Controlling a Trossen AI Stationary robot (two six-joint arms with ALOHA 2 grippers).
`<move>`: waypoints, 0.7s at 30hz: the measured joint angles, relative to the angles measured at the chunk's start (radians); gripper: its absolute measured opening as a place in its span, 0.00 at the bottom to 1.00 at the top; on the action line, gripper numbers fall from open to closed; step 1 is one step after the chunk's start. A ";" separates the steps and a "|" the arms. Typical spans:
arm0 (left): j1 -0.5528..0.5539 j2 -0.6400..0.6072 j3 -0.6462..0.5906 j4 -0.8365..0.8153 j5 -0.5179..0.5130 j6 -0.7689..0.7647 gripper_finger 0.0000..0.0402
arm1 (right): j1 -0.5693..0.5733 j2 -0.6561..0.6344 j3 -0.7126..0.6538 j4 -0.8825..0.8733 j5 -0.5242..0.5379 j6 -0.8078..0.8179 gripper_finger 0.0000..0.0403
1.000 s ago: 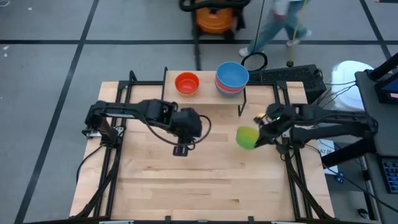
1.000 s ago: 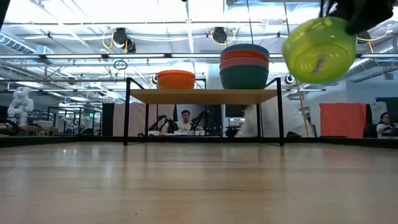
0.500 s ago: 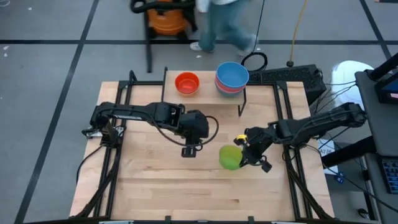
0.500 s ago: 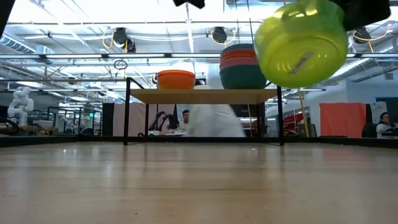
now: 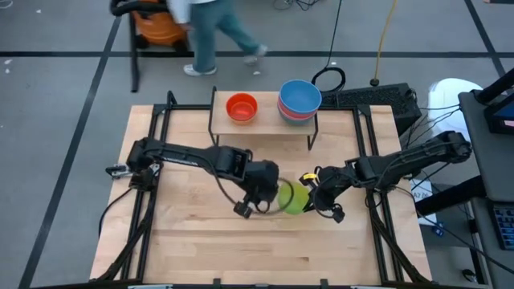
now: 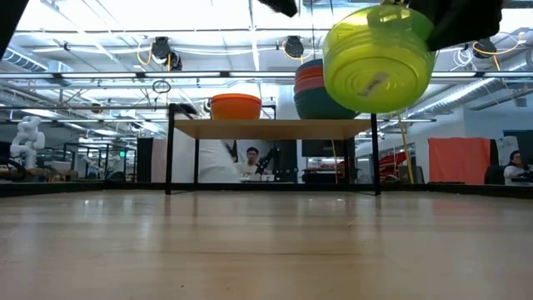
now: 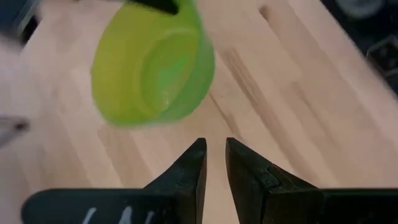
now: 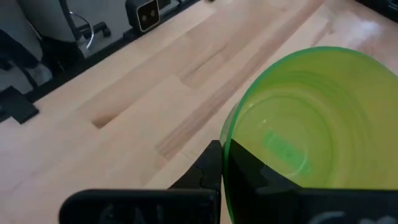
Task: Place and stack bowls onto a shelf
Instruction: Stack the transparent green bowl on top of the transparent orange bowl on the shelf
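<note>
Green bowl [image 5: 294, 197], centre frame above the table: I see right gripper [image 5: 309, 191] pinching its rim; left gripper [image 5: 259, 196] just beside it, fingers narrowly apart, empty.

The bowl [image 5: 295, 197] held above the table is a translucent lime green. On the light-wood shelf [image 6: 271, 128] with black legs, an orange bowl [image 5: 241, 107] sits alone, and a stack [image 6: 321, 92] shows blue over coral red over teal. The table [image 5: 241, 249] is pale wood with a plank grain; both arms are black.
</note>
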 joint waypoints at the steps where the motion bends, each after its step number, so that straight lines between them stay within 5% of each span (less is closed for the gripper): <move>1: -0.004 0.008 0.000 0.010 -0.001 0.046 0.17 | 0.004 0.000 0.000 0.002 0.000 -0.001 0.00; 10: -0.032 0.031 0.000 0.041 -0.033 0.379 0.17 | 0.057 0.040 0.000 0.000 -0.004 -0.106 0.00; 21: -0.033 0.031 0.000 0.089 -0.038 0.514 0.17 | 0.060 0.081 0.000 0.128 -0.034 -0.162 0.00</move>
